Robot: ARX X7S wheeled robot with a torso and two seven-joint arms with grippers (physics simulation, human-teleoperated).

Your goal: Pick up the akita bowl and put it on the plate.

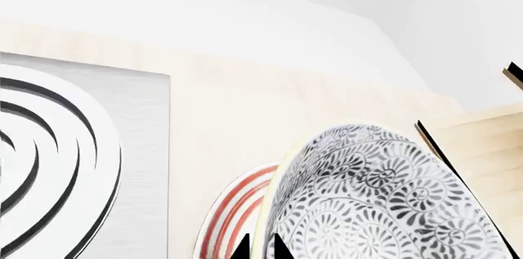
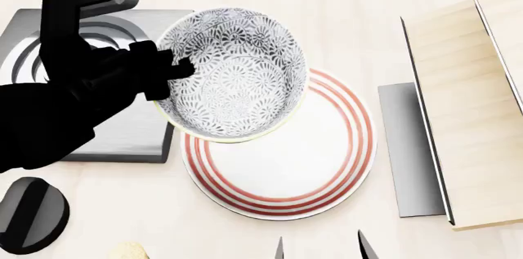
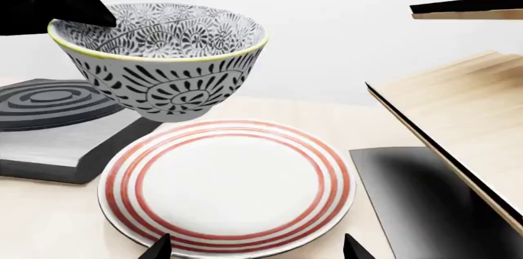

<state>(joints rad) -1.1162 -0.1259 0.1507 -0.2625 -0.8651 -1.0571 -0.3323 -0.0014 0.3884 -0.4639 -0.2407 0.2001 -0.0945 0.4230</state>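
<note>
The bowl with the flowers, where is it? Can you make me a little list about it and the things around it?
bowl: akita bowl, held in the air by its rim, clear of the plate's surface
holder: left gripper, shut on the bowl's rim
plate: white plate with red rings, flat on the table, nothing on it
bowl over plate: partly above the plate's far-left edge, not centred
burner: dark ringed burner beside the plate
right gripper: fingertips apart, holding nothing
step left: lower the bowl onto the plate
</note>
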